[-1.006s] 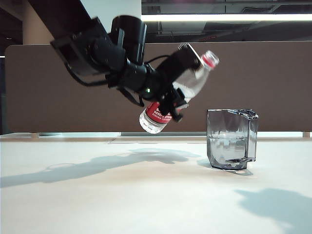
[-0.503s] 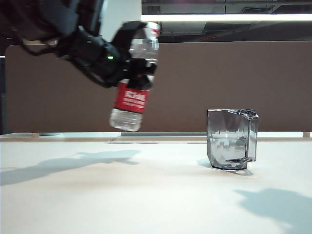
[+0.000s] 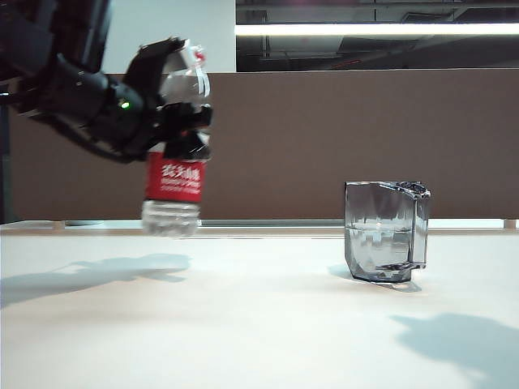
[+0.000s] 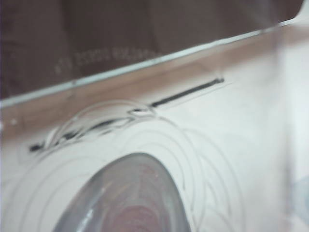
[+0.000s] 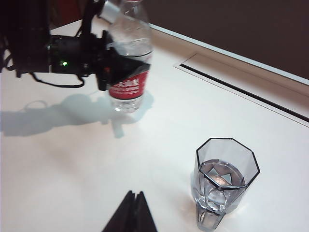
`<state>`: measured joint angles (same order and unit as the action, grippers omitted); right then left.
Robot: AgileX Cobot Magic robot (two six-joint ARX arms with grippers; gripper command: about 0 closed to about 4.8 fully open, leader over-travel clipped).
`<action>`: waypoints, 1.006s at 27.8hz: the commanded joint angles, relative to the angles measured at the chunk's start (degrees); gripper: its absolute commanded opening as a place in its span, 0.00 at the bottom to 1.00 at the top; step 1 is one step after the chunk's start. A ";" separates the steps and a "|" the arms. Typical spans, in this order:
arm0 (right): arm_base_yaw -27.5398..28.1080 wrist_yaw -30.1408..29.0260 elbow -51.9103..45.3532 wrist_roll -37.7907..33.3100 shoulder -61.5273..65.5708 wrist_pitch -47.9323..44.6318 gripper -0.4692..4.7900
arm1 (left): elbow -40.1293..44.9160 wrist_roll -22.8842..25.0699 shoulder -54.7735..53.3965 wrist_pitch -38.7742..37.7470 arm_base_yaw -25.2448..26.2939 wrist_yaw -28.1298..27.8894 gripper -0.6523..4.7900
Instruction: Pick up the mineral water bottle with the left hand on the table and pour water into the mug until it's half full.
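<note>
- Our left gripper (image 3: 174, 121) clasps the mineral water bottle (image 3: 174, 174) upright, above the table (image 3: 259, 324).
- The mug (image 3: 385, 231) stands well right of it.
- Our right gripper (image 5: 131, 215) is pinched closed.

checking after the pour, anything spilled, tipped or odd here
Nothing stands out. The mug stands upright with water inside, and no puddle shows on the table. The left end effector holds the mineral water bottle upright, above the table. The right end effector rests shut, near the mug.
</note>
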<state>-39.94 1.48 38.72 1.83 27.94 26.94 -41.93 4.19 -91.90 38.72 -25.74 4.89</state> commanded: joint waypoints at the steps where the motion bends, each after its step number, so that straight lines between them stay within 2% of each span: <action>1: 0.02 -0.13 0.37 0.13 -0.07 -1.01 0.08 | 2.40 -0.70 1.16 5.79 1.11 0.42 0.34; 5: 0.00 -0.13 0.37 0.11 -0.07 -0.98 0.08 | 6.03 -2.99 1.25 8.70 1.64 0.39 0.34; 8: 0.00 -0.15 0.37 0.11 -0.07 -0.98 0.08 | 9.86 -5.16 1.22 14.60 1.64 0.39 0.34; 12: 0.00 -0.15 0.37 0.13 -0.07 -1.01 0.08 | 12.66 -5.07 1.11 18.45 1.64 0.42 0.34; 28: 0.00 -0.13 0.37 0.13 -0.07 -0.98 0.08 | 12.87 -5.05 -3.04 24.57 1.57 0.42 0.34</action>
<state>-39.94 1.45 38.72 1.83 27.90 26.94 -28.75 -0.95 -95.26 59.64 -24.08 5.13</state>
